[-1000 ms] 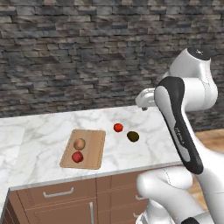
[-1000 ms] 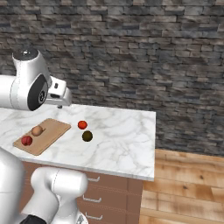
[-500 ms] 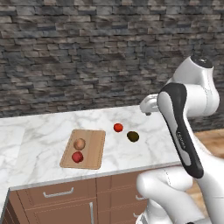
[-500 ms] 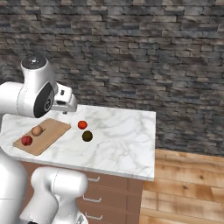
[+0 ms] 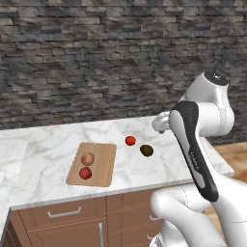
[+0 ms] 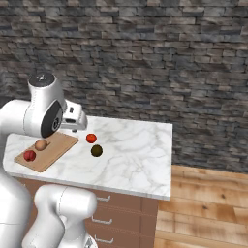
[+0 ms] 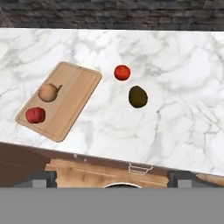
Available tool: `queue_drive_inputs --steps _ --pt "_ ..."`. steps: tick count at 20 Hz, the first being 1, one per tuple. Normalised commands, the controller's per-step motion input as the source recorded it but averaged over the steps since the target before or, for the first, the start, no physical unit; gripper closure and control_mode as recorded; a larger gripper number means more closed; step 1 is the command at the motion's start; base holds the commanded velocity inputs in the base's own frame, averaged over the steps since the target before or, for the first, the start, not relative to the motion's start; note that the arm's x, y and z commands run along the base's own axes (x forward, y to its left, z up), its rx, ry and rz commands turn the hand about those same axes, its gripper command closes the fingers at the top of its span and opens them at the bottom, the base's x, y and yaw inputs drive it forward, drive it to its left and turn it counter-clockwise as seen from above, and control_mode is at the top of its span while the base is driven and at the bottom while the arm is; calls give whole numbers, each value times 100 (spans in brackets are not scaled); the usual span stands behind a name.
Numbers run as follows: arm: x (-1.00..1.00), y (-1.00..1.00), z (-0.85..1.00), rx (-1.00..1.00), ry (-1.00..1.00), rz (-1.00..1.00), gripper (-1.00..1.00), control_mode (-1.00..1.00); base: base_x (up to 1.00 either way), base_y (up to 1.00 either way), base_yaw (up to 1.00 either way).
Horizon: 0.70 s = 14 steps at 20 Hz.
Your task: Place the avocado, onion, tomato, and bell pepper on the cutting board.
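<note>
The cutting board [image 5: 99, 166] lies flat on the white marble counter [image 5: 43, 149], toward its left end as the base cameras see it, with a short edge running close to the counter's front. Two of the four items rest on it: the tan onion [image 5: 87, 158] and, just in front of it toward the counter's edge, the darker crimson bell pepper [image 5: 85, 173]. The two sit near each other, a small gap between them, both in the left half of the board.

The tomato [image 5: 130, 140] and the avocado [image 5: 146, 150] lie on the bare marble to the right of the board, clear of its edge. The tomato is the nearer of the two to the board and sits a little farther back toward the stone wall [image 5: 96, 58]; the avocado lies just beside it, to the right and nearer the front, not touching it.

The gripper [image 7: 112, 177] hangs well above the counter with nothing between its fingers [image 7: 43, 177], which stand spread wide apart at the bottom corners of the hand view. In that view the avocado [image 7: 138, 96] lies ahead of the gap and slightly right of its centre line, the tomato [image 7: 122, 72] just beyond it, and the board [image 7: 72, 105] off to the left with the onion [image 7: 48, 92] and bell pepper [image 7: 35, 115] on it. Wooden drawers [image 5: 62, 219] front the cabinet beneath the counter.
</note>
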Motion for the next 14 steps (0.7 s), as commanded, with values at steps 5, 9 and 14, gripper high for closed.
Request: queue_drive_inputs --steps 5,9,14 --pt "21 0 -23 -3 0 0 -100 -100 0 0 0" --pt "30 -6 -1 0 1 0 -100 -100 0 0 0" --pt "34 -10 -5 0 2 0 -100 -100 0 0 0"
